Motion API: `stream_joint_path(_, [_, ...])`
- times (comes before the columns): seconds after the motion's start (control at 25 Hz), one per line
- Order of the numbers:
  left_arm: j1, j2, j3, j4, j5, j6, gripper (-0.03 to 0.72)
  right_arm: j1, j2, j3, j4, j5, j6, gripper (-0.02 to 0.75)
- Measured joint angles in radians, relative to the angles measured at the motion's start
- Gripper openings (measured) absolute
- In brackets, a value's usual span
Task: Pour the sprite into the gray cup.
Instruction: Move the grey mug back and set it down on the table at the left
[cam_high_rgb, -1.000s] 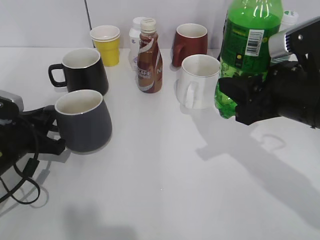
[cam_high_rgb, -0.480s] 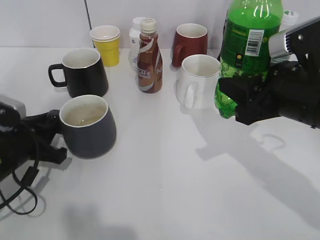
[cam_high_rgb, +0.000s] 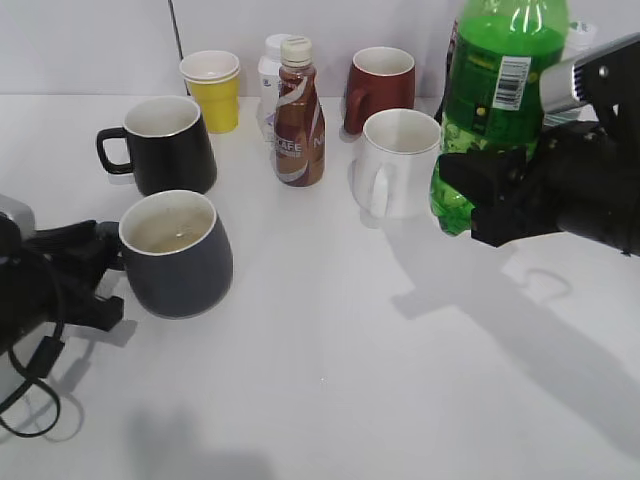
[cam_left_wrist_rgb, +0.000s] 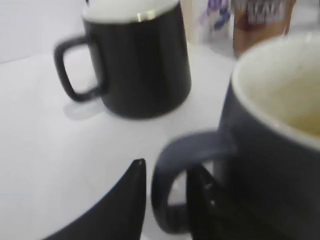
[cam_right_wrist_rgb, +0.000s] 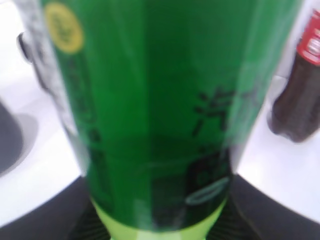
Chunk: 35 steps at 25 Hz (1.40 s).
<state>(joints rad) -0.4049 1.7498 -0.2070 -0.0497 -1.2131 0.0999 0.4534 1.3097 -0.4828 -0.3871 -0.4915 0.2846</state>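
**Bottle up, cup being let go, pour done**

From my seat, the sprite (cam_high_rgb: 493, 105) hangs upright in the upper right of the exterior view, its base clear of the table, just beside the white mug (cam_high_rgb: 397, 162). My right gripper (cam_high_rgb: 478, 200) is clenched around its lower body; the right wrist view shows dark pads hugging the pale green base (cam_right_wrist_rgb: 160, 227) on both sides. I judge the low grip left the neck free to swing over when I tilted it.

The gray cup (cam_high_rgb: 178, 253) sits at the left middle of the exterior frame, in front of the black mug (cam_high_rgb: 161, 142), well apart from the bottle. My left gripper (cam_left_wrist_rgb: 165, 200) is at its loop handle (cam_left_wrist_rgb: 172, 192): one finger (cam_left_wrist_rgb: 200, 200) pokes through the loop, the other (cam_left_wrist_rgb: 125, 195) stands outside it. They are opening around the handle to let it go. Their hold was there to keep the cup from skating or turning when liquid landed.

The bottle must now be lowered to the table before I let go.
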Motion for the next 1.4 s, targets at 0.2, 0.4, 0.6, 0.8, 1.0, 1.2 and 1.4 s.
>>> stream_joint_path(0.2, [0.0,-0.064,0.051,0.0,0.023,0.0,0.244,0.0,0.0,0.0,0.024,0.0,0.0,0.338])
stream_joint_path(0.4, [-0.001,-0.115,0.107,0.014,0.031,0.0,0.244,0.0,0.0,0.049,0.162,-0.061,-0.086,0.338])
stream_joint_path(0.6, [-0.001,-0.162,0.12,0.021,0.035,0.0,0.246,0.0,0.006,0.158,0.356,-0.179,-0.248,0.338])
stream_joint_path(0.8, [-0.001,-0.165,0.12,0.057,0.031,0.0,0.246,0.0,0.058,0.194,0.378,-0.239,-0.268,0.338])
stream_joint_path(1.0, [-0.001,-0.166,0.124,0.062,0.029,0.0,0.246,0.0,0.134,0.197,0.387,-0.32,-0.26,0.338])
stream_joint_path(1.2, [-0.001,-0.166,0.134,0.062,0.027,0.0,0.246,0.0,0.157,0.197,0.387,-0.366,-0.233,0.338])
stream_joint_path(1.4, [-0.001,-0.166,0.137,0.057,0.026,0.0,0.246,0.0,0.157,0.197,0.387,-0.371,-0.231,0.338])
